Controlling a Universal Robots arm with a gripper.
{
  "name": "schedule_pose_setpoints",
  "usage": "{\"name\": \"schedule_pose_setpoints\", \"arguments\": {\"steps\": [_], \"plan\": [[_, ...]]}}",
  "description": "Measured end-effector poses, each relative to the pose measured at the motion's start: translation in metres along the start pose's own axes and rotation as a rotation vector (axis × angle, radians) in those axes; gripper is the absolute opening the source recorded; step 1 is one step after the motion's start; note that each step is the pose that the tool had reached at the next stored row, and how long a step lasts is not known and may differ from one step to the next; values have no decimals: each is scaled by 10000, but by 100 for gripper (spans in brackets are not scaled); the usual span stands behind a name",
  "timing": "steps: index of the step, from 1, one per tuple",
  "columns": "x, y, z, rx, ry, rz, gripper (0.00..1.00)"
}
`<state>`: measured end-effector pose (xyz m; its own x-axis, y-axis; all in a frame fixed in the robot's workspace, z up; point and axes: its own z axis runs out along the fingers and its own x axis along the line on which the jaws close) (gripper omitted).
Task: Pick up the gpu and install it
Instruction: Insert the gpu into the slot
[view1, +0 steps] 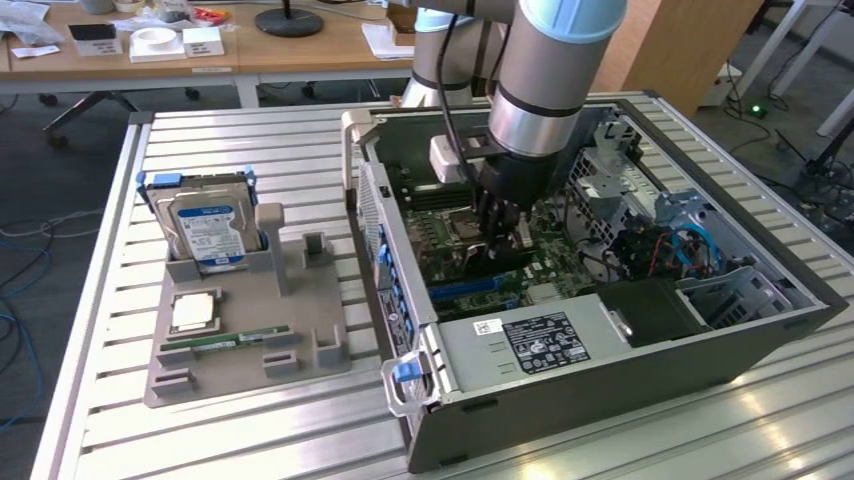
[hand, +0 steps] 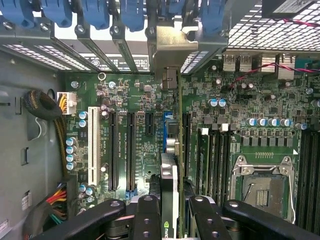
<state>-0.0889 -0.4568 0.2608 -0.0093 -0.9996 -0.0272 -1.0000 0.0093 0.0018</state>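
- The gripper (view1: 505, 228) is down inside the open computer case (view1: 627, 385), above the green motherboard (view1: 461, 262).
- In the wrist view the gripper (hand: 172, 212) has its black fingers (hand: 146, 220) drawn narrow and clamped on the gpu (hand: 169, 175), one on each side of the card.
- The gpu is seen edge-on, a thin strip in line with the blue slot (hand: 167, 125) on the motherboard (hand: 135, 85). Whether it is seated in that slot, I cannot tell.
- A small green and white mark sits on the card's edge near the fingers; I cannot read it.
- White print runs beside the black slots (hand: 120, 150) and the long white slot (hand: 93, 145); it is too small to read.
- The processor socket (hand: 263, 187) has a metal frame and lies well to one side of the card.
- A row of blue clips (hand: 95, 12) lines the case edge past the slots.
- The power supply (view1: 534, 345) carries a black label with white print and symbols, not legible.
- On the slatted table (view1: 267, 140), at the exterior view's left of the case, is a grey holder (view1: 314, 300).
- A hard drive (view1: 207, 228) stands upright in it with a blue and white label; the words cannot be made out.
- A processor chip (view1: 195, 312) and a green memory stick (view1: 220, 343) lie in the holder, nearer the camera than the drive.
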Motion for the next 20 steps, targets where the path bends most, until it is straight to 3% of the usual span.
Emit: {"name": "schedule_pose_setpoints", "arguments": {"steps": [20], "plan": [[23,20,4,3,0,0,27]]}}
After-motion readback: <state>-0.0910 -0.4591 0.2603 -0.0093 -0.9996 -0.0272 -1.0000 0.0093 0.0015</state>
